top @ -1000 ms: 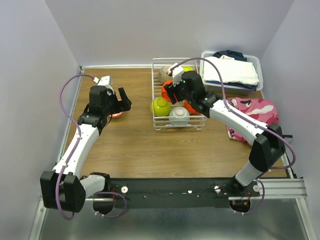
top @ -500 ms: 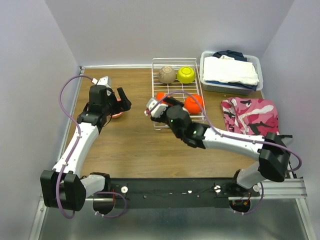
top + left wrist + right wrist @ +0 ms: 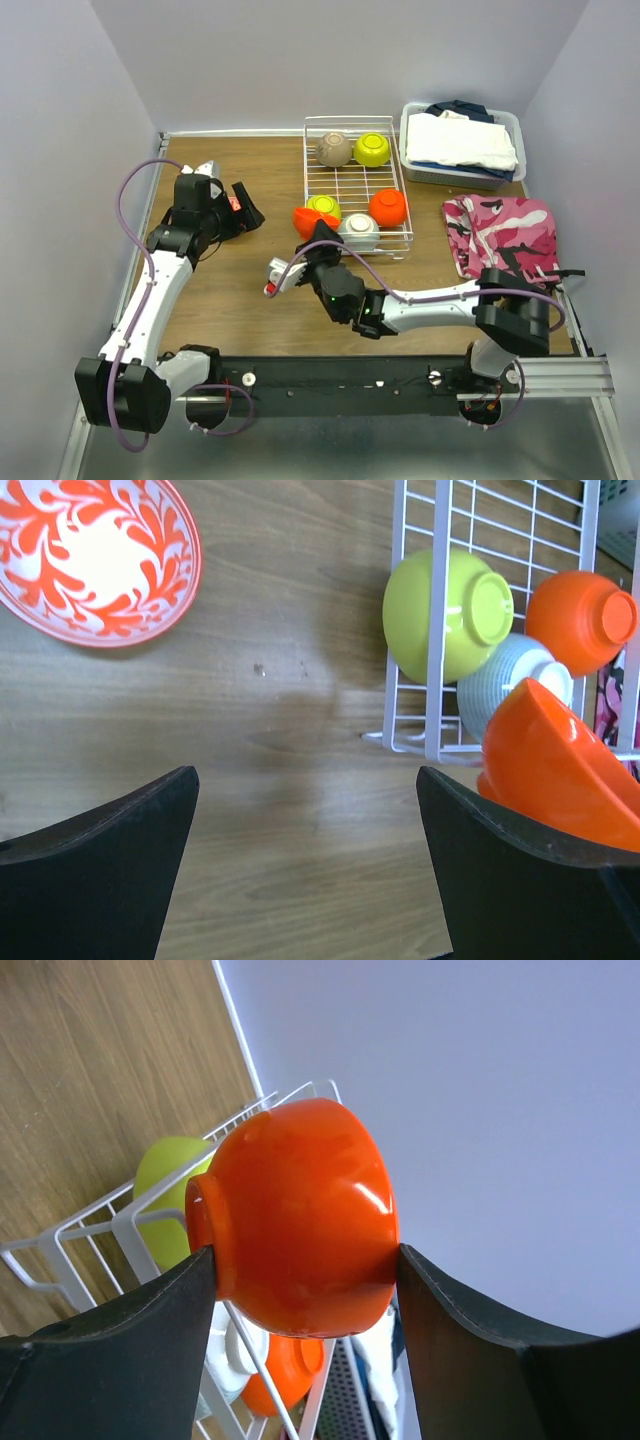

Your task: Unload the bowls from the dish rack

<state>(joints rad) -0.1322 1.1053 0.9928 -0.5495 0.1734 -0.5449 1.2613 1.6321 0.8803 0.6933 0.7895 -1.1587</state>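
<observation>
In the white wire dish rack (image 3: 355,185) we count five: taupe bowl (image 3: 333,150) and lime-green bowl (image 3: 371,150) at its far end; tilted lime bowl (image 3: 322,207), pale blue bowl (image 3: 358,232) and orange bowl (image 3: 388,207) at its near end. The right gripper (image 3: 302,1250) pinches a second orange bowl (image 3: 307,217) just off its near-left corner. The red-patterned bowl (image 3: 95,555) sits upright, well left.

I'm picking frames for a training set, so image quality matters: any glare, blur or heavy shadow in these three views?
Top external: even light, sharp, no strong glare. Left wrist: wood grain crisp, a faint soft shadow on the table, its own fingers near-black silhouettes. Right wrist: a small white highlight on the orange bowl in the middle of the frame; otherwise sharp.
</observation>
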